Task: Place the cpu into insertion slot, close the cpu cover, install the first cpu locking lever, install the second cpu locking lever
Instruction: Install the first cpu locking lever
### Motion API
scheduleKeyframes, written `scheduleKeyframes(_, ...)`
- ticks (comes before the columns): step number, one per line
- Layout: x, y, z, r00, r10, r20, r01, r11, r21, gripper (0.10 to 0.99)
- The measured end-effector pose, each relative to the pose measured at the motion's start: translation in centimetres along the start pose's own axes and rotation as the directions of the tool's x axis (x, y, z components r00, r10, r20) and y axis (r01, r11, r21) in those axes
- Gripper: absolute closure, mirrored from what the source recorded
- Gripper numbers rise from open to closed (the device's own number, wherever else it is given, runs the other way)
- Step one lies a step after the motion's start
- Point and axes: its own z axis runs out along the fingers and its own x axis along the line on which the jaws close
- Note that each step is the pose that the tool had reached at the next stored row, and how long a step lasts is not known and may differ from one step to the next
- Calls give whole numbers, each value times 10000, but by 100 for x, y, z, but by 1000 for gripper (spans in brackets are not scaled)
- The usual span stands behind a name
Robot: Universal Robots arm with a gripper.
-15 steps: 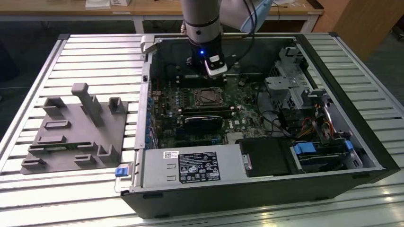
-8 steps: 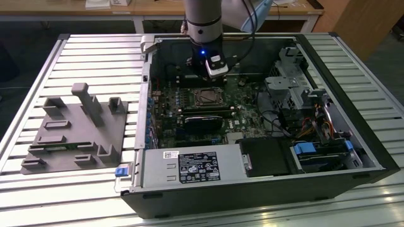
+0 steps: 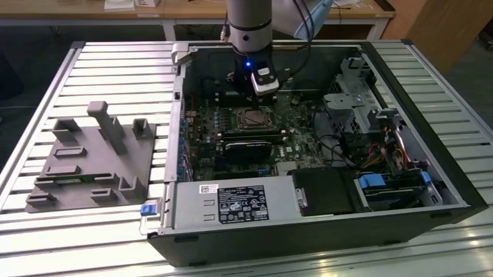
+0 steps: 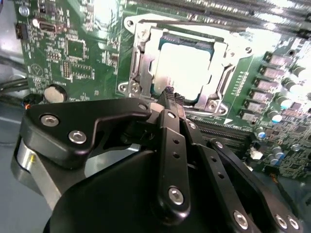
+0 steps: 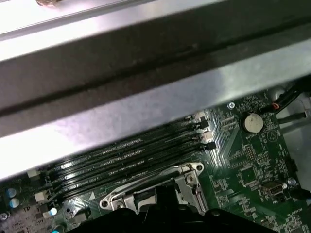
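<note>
Pincer: my gripper (image 4: 173, 99) has its two fingers pressed together with nothing between them, the tips drawn to a narrow point just at the near edge of the socket in the second wrist view. I judge they are held closed so the tip can act as a pusher on small metal parts rather than as a grasp.

Arm pose: in the exterior view the gripper (image 3: 262, 92) hangs straight down inside the open computer case (image 3: 454, 190), just above the socket; I read that upright stance as the way to clear the case walls.

cpu: the cpu (image 4: 187, 65) lies flat in the insertion slot (image 4: 141, 68), its pale metal top glaring under the light, so the seating step looks done.

cpu cover: the cpu cover (image 4: 221, 56) frames the chip, apparently lying down over it; whether it is fully latched I cannot tell.

Levers: I cannot make out either locking lever clearly.

Board: the motherboard (image 4: 73, 53) surrounds the socket, with the memory slots (image 5: 141, 155) running alongside it in the first wrist view.

Outside the case: a grey fixture tray (image 3: 85, 167) sits on the slatted table (image 3: 431, 254), at the exterior view's left.
</note>
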Motion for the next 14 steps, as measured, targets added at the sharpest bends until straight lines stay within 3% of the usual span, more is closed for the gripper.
scheduleKeyframes(5,-9,-15,0,10000,8,28,-9,9996,288,980)
scheduleKeyframes(7,-13,-19,3,10000,10,-11,-9,9993,380,980)
scheduleKeyframes(14,-40,-93,8,9998,37,-218,-27,9988,484,980)
